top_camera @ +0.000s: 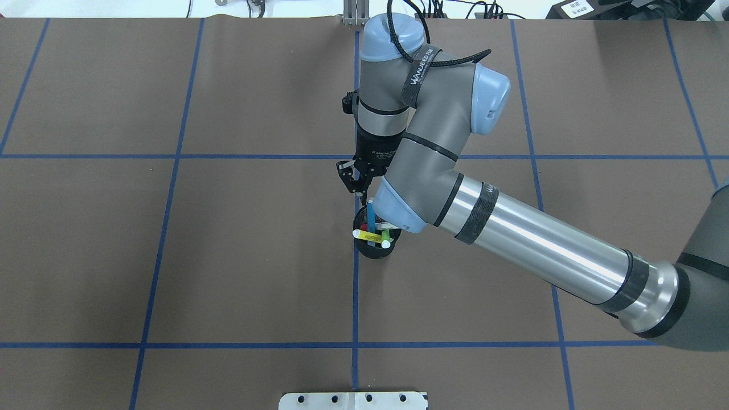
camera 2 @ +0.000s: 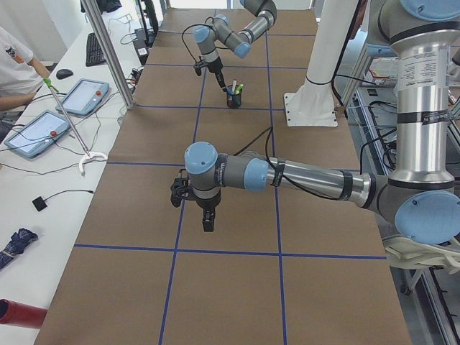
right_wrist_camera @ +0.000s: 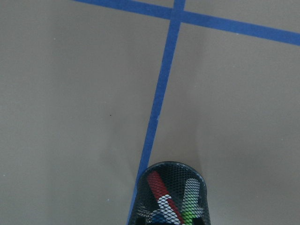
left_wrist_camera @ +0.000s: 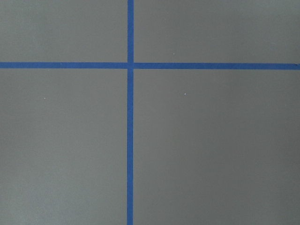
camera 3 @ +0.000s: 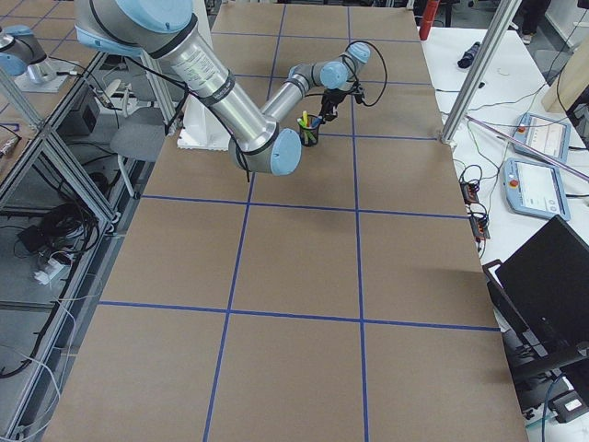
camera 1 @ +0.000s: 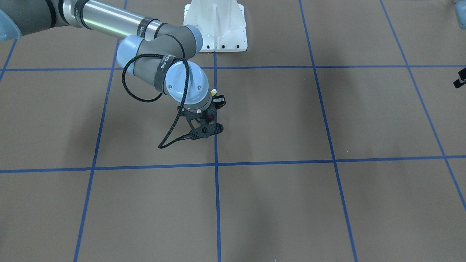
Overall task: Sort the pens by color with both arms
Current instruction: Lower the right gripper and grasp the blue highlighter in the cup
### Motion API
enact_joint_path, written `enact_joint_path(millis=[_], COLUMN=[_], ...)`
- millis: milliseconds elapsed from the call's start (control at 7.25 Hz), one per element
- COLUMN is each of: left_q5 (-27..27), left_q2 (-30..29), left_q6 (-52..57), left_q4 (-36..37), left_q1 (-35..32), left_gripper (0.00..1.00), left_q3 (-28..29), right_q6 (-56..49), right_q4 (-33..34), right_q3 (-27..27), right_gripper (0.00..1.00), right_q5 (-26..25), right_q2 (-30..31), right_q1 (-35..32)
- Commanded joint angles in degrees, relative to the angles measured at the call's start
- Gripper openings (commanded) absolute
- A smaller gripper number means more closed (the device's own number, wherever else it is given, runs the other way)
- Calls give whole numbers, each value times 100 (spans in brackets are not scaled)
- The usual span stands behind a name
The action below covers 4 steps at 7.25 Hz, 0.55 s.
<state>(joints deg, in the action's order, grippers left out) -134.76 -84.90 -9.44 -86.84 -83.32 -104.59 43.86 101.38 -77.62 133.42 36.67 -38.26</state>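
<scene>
A black mesh cup (top_camera: 376, 251) stands on the centre tape line and holds the pens: a blue one (top_camera: 371, 215), a yellow one (top_camera: 369, 234), a light green one (top_camera: 386, 232) and a red-ended one (top_camera: 364, 227). My right gripper (top_camera: 359, 192) hangs just past the cup on its far side. Its fingers are partly open, holding nothing. The right wrist view shows the cup (right_wrist_camera: 169, 169) at the bottom edge, with the red (right_wrist_camera: 157, 183) and green (right_wrist_camera: 190, 199) pens inside. My left gripper (camera 2: 208, 219) hovers over bare table; whether it is open or shut I cannot tell.
Blue tape lines (top_camera: 355, 296) divide the brown table into squares. The white mounting base (camera 1: 215, 25) sits at the robot's side. A person (camera 2: 13, 57) sits at a side bench with tablets (camera 2: 85, 97). A laptop (camera 3: 552, 276) lies beside the table.
</scene>
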Motion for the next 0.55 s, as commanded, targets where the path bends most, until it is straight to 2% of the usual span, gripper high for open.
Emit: enact_joint_path(millis=[0,414], left_q5=[-6,-6], left_q2=[0,9], left_q6=[4,-5], left_q4=[0,0], left_q1=[0,0], left_gripper=[100,100], left_q3=[0,0], right_q6=[0,0], right_q4=[31,83], right_q3=[-25,-51], right_gripper=[42,42], right_q5=[0,0], right_q2=[-2,-2], right_q1=[2,2])
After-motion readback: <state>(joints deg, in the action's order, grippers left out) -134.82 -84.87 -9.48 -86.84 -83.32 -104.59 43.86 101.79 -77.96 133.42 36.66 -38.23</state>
